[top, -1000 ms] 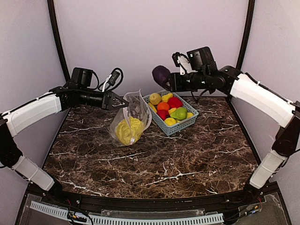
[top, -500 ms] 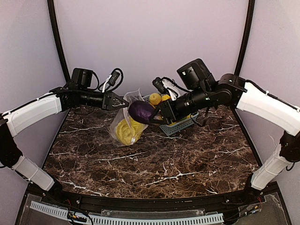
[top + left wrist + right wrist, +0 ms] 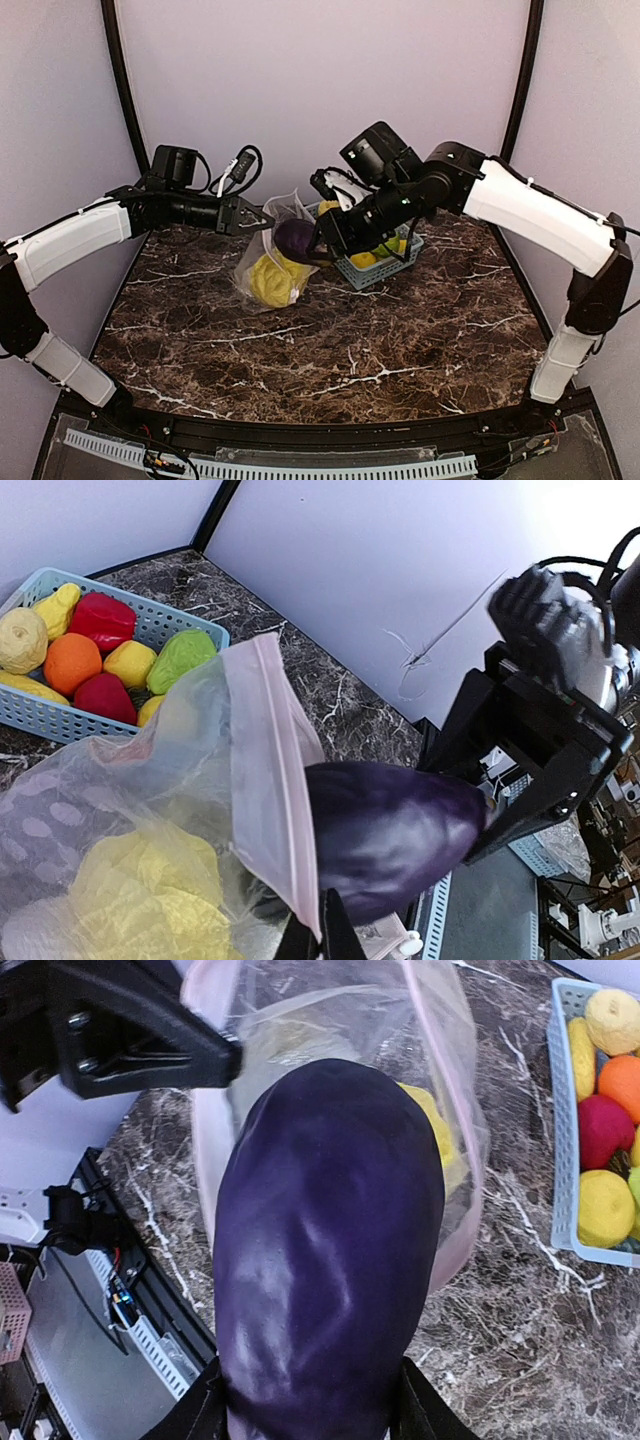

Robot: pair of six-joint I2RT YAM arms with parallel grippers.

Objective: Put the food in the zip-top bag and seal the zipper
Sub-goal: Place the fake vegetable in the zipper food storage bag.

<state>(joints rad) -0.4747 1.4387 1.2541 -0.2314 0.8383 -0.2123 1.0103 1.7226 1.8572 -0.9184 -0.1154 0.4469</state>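
Right gripper (image 3: 318,238) clamped on eggplant (image 3: 330,1240), jaws hugging its rear end, nose poking fwd from the jaws, right at the bag (image 3: 270,265) mouth. Left gripper (image 3: 262,222) pinched shut on bag's top edge; bag hangs below its jaws, mouth open. Zipper (image 3: 285,780) strip runs up ahead of left jaws, eggplant tip right by it, contact unclear. Cabbage (image 3: 150,900) inside bag, low. Other fruit (image 3: 105,620) in basket (image 3: 50,725), beyond bag from left jaws.
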